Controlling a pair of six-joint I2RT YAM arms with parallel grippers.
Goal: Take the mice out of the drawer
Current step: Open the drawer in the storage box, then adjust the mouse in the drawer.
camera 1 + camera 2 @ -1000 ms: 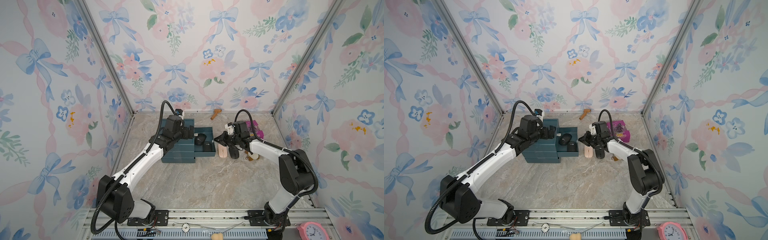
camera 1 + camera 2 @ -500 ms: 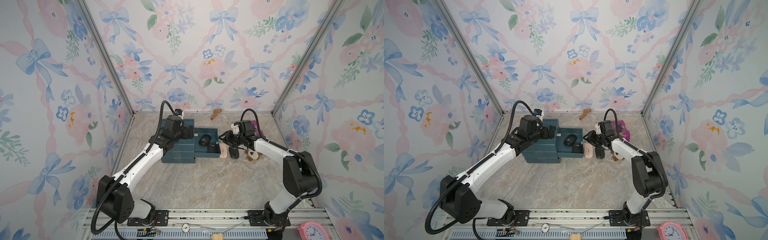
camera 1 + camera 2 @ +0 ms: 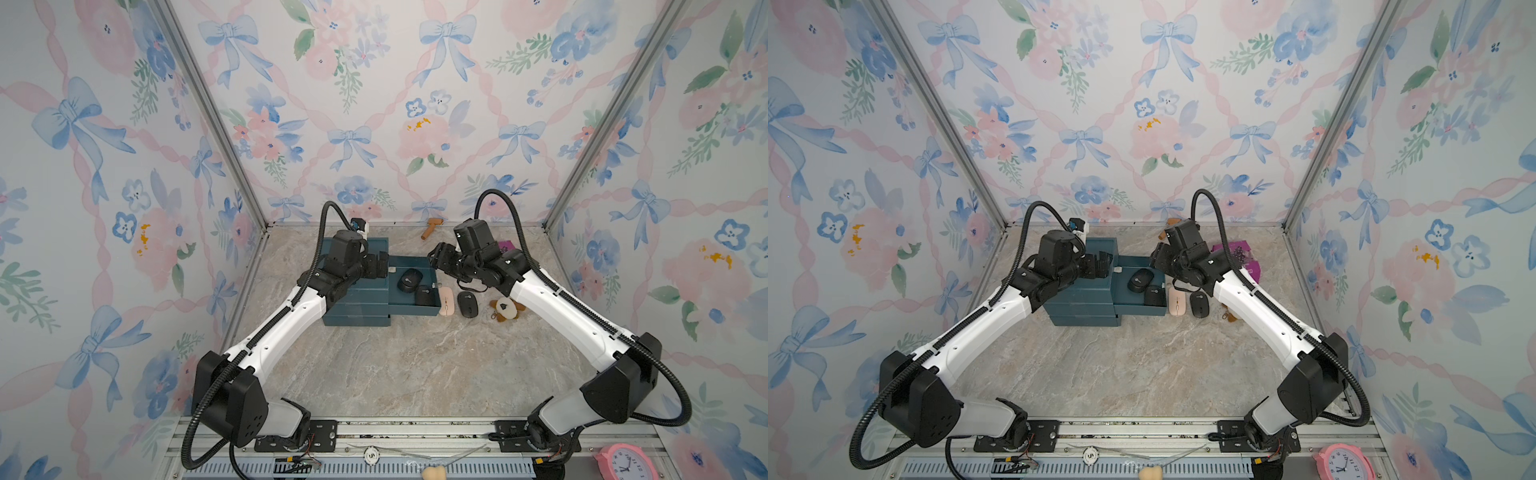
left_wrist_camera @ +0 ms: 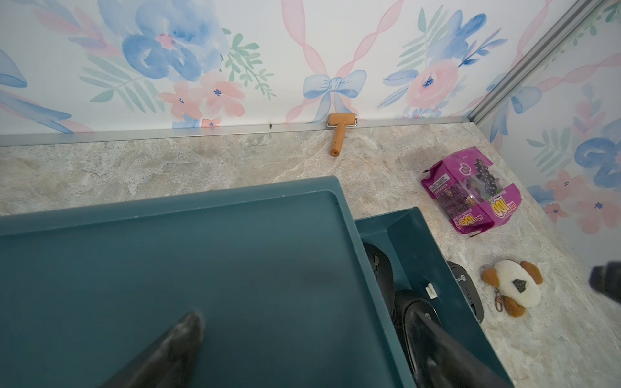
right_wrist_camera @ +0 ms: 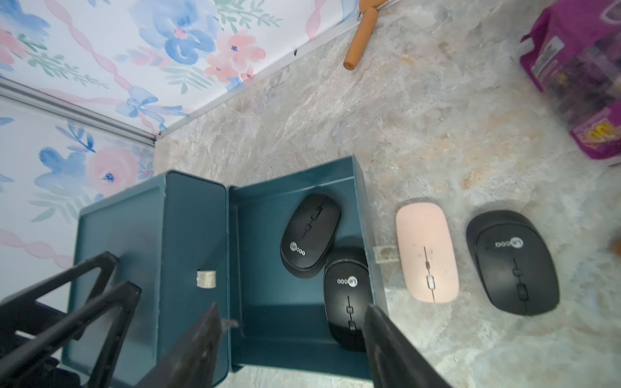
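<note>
The teal drawer [image 3: 415, 308] stands pulled out of its cabinet [image 3: 357, 303]. Two black mice [image 5: 311, 235] [image 5: 347, 299] lie inside it, seen in both top views [image 3: 409, 279] [image 3: 1154, 295]. A pink mouse [image 5: 426, 252] and a black mouse [image 5: 512, 262] lie side by side on the table just outside the drawer's front wall. My right gripper [image 5: 292, 332] hovers open and empty over the drawer, both fingertips well above the mice. My left gripper [image 4: 304, 336] is open above the cabinet's flat top, holding nothing.
A brown-and-white plush keychain [image 3: 506, 309] lies right of the outer black mouse. A purple snack packet [image 4: 470, 191] sits behind it, and an orange roller [image 4: 339, 134] rests against the back wall. The enclosure's walls are close on both sides.
My right gripper rose and began to open. The left arm stayed put.
</note>
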